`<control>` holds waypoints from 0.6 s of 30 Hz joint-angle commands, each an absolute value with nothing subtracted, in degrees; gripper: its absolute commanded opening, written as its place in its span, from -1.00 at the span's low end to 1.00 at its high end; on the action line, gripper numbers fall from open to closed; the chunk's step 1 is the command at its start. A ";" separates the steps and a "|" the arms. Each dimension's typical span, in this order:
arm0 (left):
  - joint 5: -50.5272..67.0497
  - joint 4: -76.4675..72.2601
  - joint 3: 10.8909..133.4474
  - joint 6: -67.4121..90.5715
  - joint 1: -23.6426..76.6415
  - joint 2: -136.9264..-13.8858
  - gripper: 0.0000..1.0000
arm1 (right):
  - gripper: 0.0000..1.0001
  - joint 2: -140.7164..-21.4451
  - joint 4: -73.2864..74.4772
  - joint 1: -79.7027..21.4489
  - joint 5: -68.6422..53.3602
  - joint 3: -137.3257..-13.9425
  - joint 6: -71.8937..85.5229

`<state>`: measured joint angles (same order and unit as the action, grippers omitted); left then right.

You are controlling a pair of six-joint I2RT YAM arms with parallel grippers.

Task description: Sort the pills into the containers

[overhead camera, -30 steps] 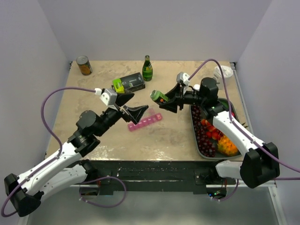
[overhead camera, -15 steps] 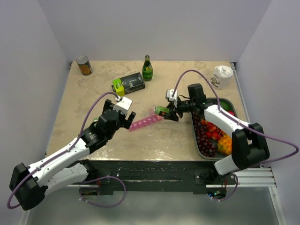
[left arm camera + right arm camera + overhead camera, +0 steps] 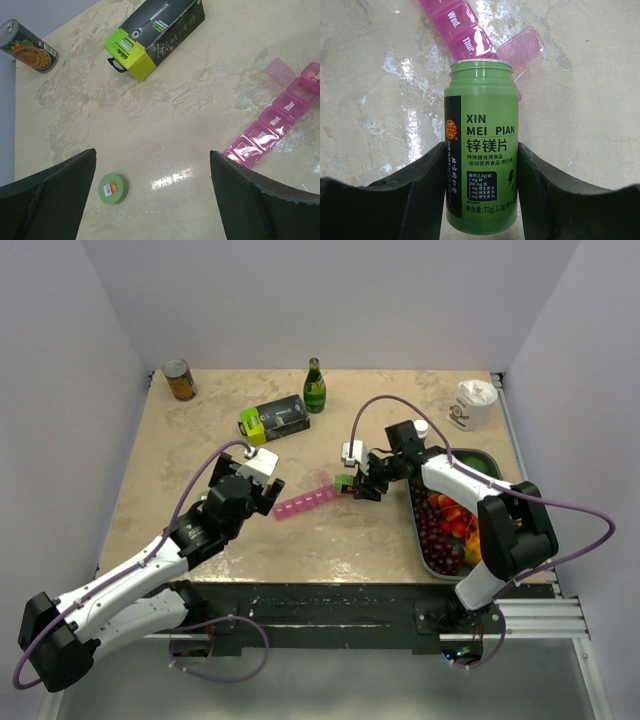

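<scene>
Partly behind green bottle [image 3: 479, 150], containers [image 3: 469, 41].

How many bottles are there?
3. A green glass bottle stands at the back. A green pill bottle is held in the right hand, its mouth by the pink pill box. A white bottle is partly behind the right arm. No others show, and none seem hidden.
</scene>
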<state>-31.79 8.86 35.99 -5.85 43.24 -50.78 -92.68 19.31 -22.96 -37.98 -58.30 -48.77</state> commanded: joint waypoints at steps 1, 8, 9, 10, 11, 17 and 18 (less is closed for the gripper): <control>-31.99 8.09 36.21 -7.47 43.07 -49.83 0.99 | -1.00 -93.07 20.04 -23.73 -34.81 -61.61 -50.01; -31.11 8.00 36.21 -7.56 43.07 -49.40 0.99 | -1.00 -93.78 21.53 -25.75 -31.21 -62.23 -51.06; -30.94 8.09 36.21 -7.56 43.07 -49.39 0.99 | -1.00 -93.87 21.71 -25.93 -30.85 -62.23 -51.06; -30.94 8.09 36.21 -7.56 43.07 -49.39 0.99 | -1.00 -93.87 21.97 -26.10 -30.59 -62.31 -51.06; -30.85 8.09 36.21 -7.56 43.07 -49.31 0.99 | -1.00 -94.04 22.15 -26.54 -30.24 -62.49 -51.06; -30.24 8.26 36.21 -7.47 43.07 -49.04 0.99 | -1.00 -94.22 23.20 -27.60 -28.39 -63.02 -51.50; -30.15 8.26 36.21 -7.47 43.07 -49.04 0.99 | -1.00 -94.22 23.38 -27.77 -27.87 -63.02 -51.59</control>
